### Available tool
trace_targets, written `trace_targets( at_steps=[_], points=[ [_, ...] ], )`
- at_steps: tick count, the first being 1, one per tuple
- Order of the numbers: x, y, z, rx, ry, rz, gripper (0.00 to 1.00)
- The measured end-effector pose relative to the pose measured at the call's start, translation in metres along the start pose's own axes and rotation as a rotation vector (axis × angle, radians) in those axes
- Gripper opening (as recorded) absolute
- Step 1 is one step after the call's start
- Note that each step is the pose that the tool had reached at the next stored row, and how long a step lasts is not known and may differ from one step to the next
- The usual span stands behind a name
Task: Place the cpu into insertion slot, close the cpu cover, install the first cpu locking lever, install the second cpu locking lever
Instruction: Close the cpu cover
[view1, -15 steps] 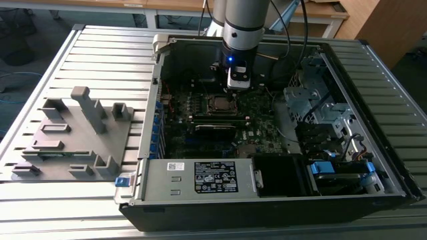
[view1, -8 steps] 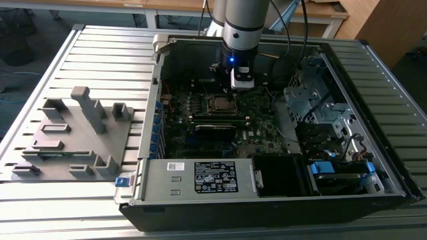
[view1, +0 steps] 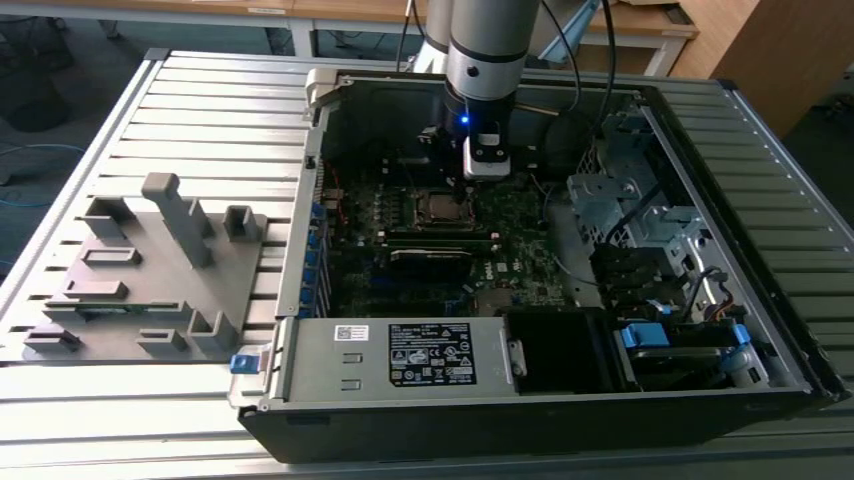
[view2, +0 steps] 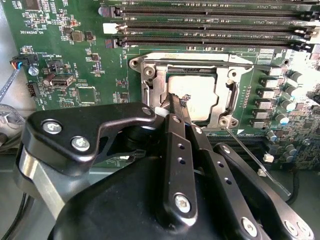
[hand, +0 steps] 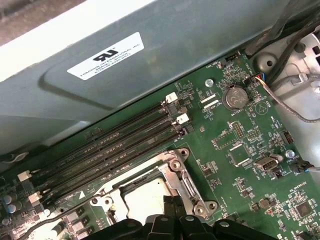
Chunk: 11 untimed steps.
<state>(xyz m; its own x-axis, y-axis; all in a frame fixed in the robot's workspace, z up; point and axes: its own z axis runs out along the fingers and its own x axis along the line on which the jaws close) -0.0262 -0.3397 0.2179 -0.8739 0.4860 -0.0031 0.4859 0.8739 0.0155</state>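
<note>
Cpu (view2: 197, 97) is sitting in the insertion slot (view2: 222, 100), framed by the cpu cover (view2: 190, 64); the gripper (view2: 179, 100) is holding its fingers together at the chip's edge, probably risking scraping or nudging it while 1 locking lever (view2: 255, 160) is lying loose.

Grey fixture block (view1: 147, 290) lies on slatted table (view1: 214, 120) beside open computer case (view1: 534, 428).
</note>
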Motion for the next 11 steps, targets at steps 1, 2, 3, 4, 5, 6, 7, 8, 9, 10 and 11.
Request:
trace_targets(
  at_steps=[1,2,3,4,5,6,7,8,9,10,11],
  points=[
    [0.0,0.0,0.0,-0.0001,0.0,0.0,0.1],
    [0.0,0.0,0.0,0.0,0.0,-0.001,0.1],
    [0.0,0.0,0.0,0.0,0.0,-0.004,0.1],
    [0.0,0.0,0.0,0.0,0.0002,-0.009,0.1],
    [0.0,0.0,0.0,-0.0001,0.0003,-0.018,0.1],
    [0.0,0.0,0.0,-0.0001,0.0004,-0.028,0.1],
    [0.0,0.0,0.0001,-0.0002,0.0005,-0.034,0.1],
    [0.0,0.0,0.0,-0.0001,0.0005,-0.034,0.1],
    [0.0,0.0,0.0,-0.0001,0.0005,-0.034,0.1],
    [0.0,0.0,0.0,-0.0001,0.0005,-0.034,0.1],
    [0.0,0.0,0.0,-0.0001,0.0005,-0.035,0.1]
  ],
)
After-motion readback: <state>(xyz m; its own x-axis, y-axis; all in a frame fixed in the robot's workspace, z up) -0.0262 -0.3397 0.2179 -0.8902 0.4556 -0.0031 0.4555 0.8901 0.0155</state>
